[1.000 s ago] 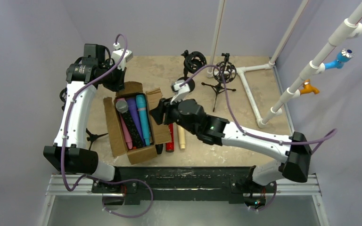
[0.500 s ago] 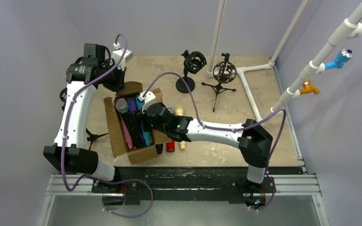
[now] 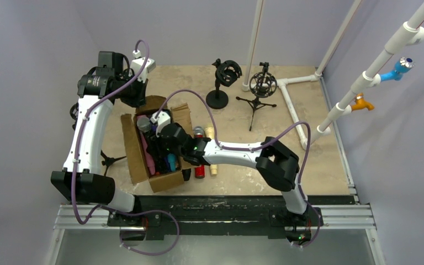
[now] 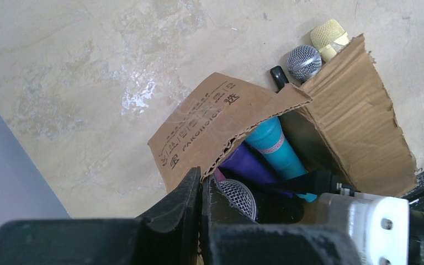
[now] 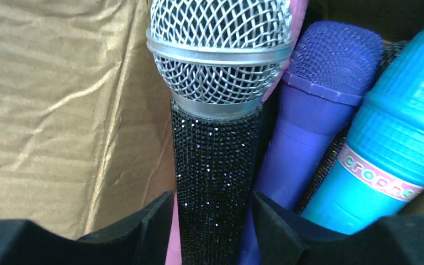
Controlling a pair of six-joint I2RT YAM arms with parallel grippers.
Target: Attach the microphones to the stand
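**Right claw astride the black microphone, inside the box**

The right claw [image 5: 212, 223] is down in the cardboard box [image 3: 128, 144]. Its fingers [image 5: 154, 229] are part open, one on each side of the black glitter microphone [image 5: 215, 165], close against the body just below the mesh head; cannot tell whether they press it or only flank it. Just beside that microphone, away from the box wall, lies a purple microphone [image 5: 314, 110], then a blue microphone [image 5: 392, 149], heads pointing the same way; a pink microphone [image 3: 146, 154] lies along the box's left wall.

The left claw [image 4: 200, 201] is closed tight at the far end of the box, tips at the edge of the top flap [image 4: 210, 121]; cannot tell whether any cardboard is pinched.

Outside the box, on the bench [image 3: 314, 165] just to its right, a red microphone [image 3: 200, 171] and a cream microphone [image 3: 213, 167] lie side by side, partly under the right arm.

At the far side, well apart from the box, are a round-base stand [image 3: 219, 88] and a tripod stand [image 3: 260, 91], near each other.
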